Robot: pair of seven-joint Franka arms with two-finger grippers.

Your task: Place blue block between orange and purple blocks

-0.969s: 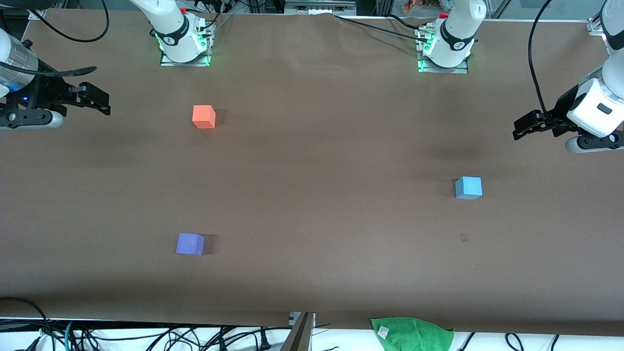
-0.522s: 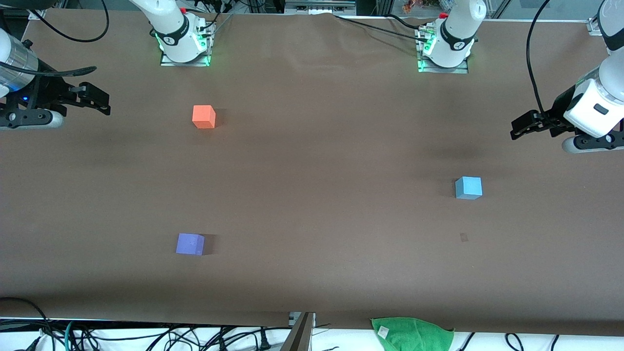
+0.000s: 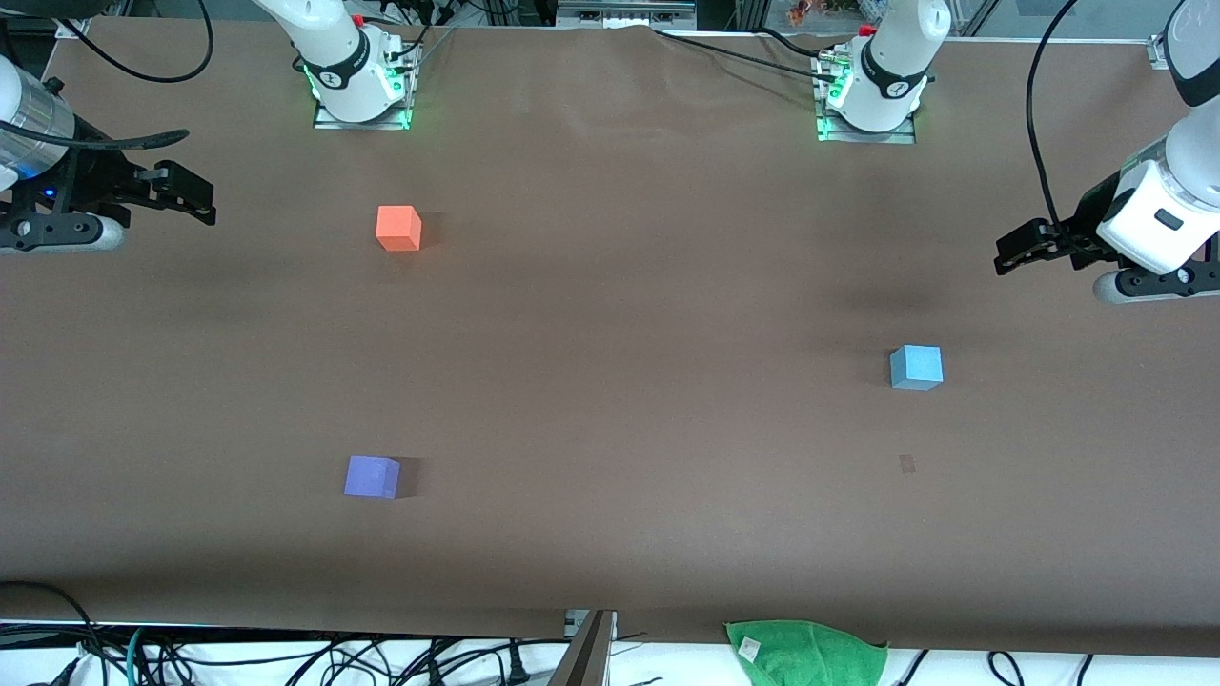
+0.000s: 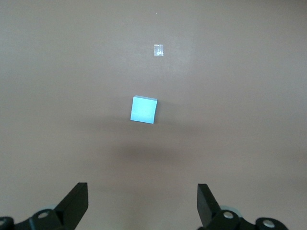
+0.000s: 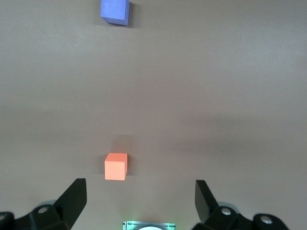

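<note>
The sky-blue block (image 3: 916,367) lies on the brown table toward the left arm's end; it also shows in the left wrist view (image 4: 144,109). The orange block (image 3: 398,228) and the purple block (image 3: 372,476) lie toward the right arm's end, the purple one nearer the front camera; both show in the right wrist view, orange (image 5: 116,166) and purple (image 5: 115,10). My left gripper (image 3: 1010,252) hangs open and empty over bare table at the left arm's end, apart from the blue block (image 4: 142,197). My right gripper (image 3: 195,195) waits open and empty at the other end (image 5: 140,194).
A green cloth (image 3: 805,652) lies at the table's front edge. A small pale mark (image 3: 906,464) is on the table, nearer the front camera than the blue block. The arm bases (image 3: 360,90) (image 3: 867,100) stand along the back edge.
My left gripper has shifted slightly toward the middle of the table. The blocks and the right arm have not moved.
</note>
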